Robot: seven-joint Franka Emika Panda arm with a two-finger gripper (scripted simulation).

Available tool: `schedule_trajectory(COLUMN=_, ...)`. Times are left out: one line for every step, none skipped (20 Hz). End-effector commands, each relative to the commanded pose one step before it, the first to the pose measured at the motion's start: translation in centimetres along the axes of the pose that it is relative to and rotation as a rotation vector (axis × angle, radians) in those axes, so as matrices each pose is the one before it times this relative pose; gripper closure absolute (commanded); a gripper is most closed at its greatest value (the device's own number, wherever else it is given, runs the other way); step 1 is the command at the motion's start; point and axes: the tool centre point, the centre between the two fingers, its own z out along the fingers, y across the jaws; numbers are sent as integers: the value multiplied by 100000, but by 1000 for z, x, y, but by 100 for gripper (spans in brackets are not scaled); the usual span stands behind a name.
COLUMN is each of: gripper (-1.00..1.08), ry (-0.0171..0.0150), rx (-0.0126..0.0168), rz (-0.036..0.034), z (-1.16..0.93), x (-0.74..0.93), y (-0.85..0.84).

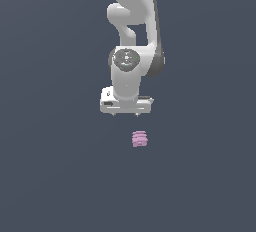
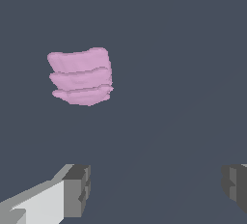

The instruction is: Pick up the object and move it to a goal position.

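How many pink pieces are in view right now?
1. The pink ridged piece lies on the dark surface below the hand, toward the exterior view's right of it, untouched. Nothing in view could hide another.

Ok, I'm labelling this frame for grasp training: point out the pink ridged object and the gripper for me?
pink ridged object (image 1: pixel 139 138), exterior view, on its middle ridge.
pink ridged object (image 2: pixel 81 77), wrist view, on its middle layer.
gripper (image 2: pixel 153 189), wrist view, midway between the two grey fingertips, which stand wide apart.
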Motion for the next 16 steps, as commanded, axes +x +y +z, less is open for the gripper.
schedule_trajectory(gripper=-92, ry=-264, rx=-453, rz=-1024, z=19, x=4, y=-249)
schedule_trajectory(gripper=-92, ry=0, rx=0, rz=0, z=2, x=-4, y=39)
schedule_trajectory(gripper=-92, ry=35, rx=59, rz=98, z=-6, x=1, y=2)
schedule_trajectory(gripper=-92, ry=32, rx=52, rz=278, z=1, x=8, y=23)
schedule_trajectory(gripper=-92, ry=26, rx=41, rz=375, z=7, x=15, y=4)
schedule_trajectory(gripper=-92, ry=23, rx=34, rz=477, z=11, x=22, y=-11)
schedule_trajectory(gripper=-92, ry=22, rx=31, rz=589, z=15, x=28, y=-24)
schedule_trajectory(gripper=-92, ry=22, rx=30, rz=710, z=19, x=35, y=-32)
schedule_trajectory(gripper=-92, ry=23, rx=32, rz=831, z=22, x=41, y=-42)
schedule_trajectory(gripper=-92, ry=27, rx=38, rz=959, z=26, x=47, y=-49)
schedule_trajectory(gripper=-92, ry=34, rx=49, rz=1104, z=29, x=52, y=-50)
schedule_trajectory(gripper=-92, ry=42, rx=62, rz=1254, z=32, x=58, y=-52)
schedule_trajectory(gripper=-92, ry=49, rx=74, rz=1399, z=35, x=64, y=-56)
schedule_trajectory(gripper=-92, ry=53, rx=81, rz=1536, z=39, x=69, y=-62)
schedule_trajectory(gripper=-92, ry=55, rx=85, rz=1664, z=42, x=74, y=-71)
schedule_trajectory(gripper=-92, ry=57, rx=88, rz=1794, z=46, x=78, y=-81)
